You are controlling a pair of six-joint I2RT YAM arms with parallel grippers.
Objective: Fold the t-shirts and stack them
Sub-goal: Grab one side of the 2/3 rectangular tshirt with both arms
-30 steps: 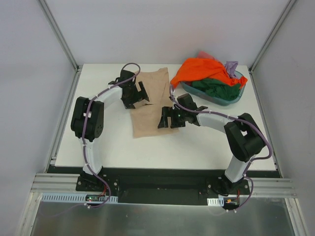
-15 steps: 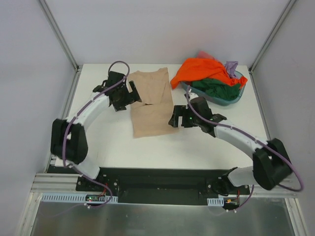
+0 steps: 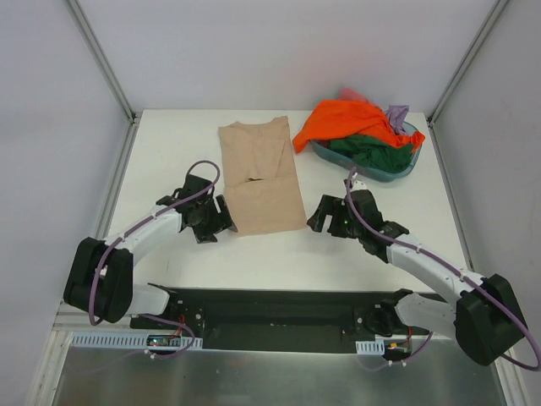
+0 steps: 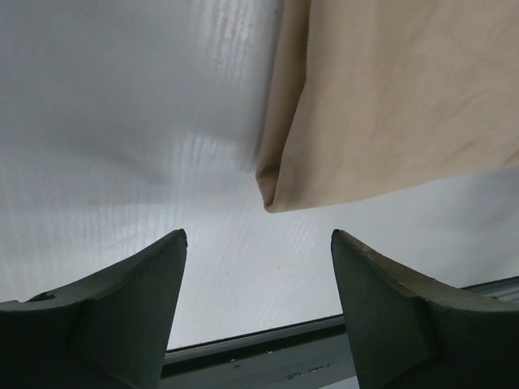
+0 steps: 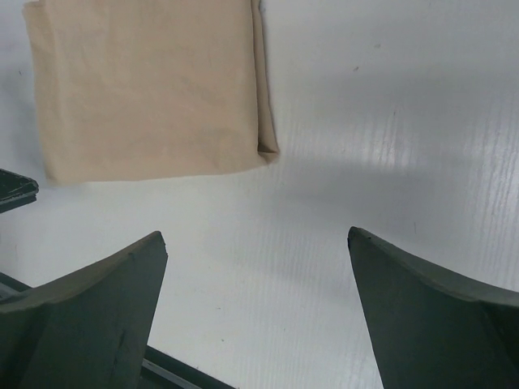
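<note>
A tan t-shirt point(image 3: 262, 178) lies flat on the white table as a compact folded rectangle. Its near left corner point(image 4: 389, 105) shows just beyond my left gripper point(image 4: 258, 243), which is open and holds nothing. In the top view the left gripper point(image 3: 221, 218) sits low beside that corner. My right gripper point(image 3: 319, 218) is open at the shirt's near right corner point(image 5: 146, 89), a little apart from it, and the right gripper point(image 5: 258, 239) has only bare table between its fingers. Orange point(image 3: 347, 118), dark green point(image 3: 372, 152), lilac point(image 3: 397, 112) and pinkish red point(image 3: 351, 93) t-shirts are heaped in the basin.
The teal plastic basin point(image 3: 407, 167) stands at the back right corner. The table's near edge and the black base rail point(image 4: 268, 356) lie just under both grippers. Metal frame posts rise at the back corners.
Both arms have drawn back from the shirt's middle to its near corners, low over the table. The tan shirt now lies flatter and straighter.
</note>
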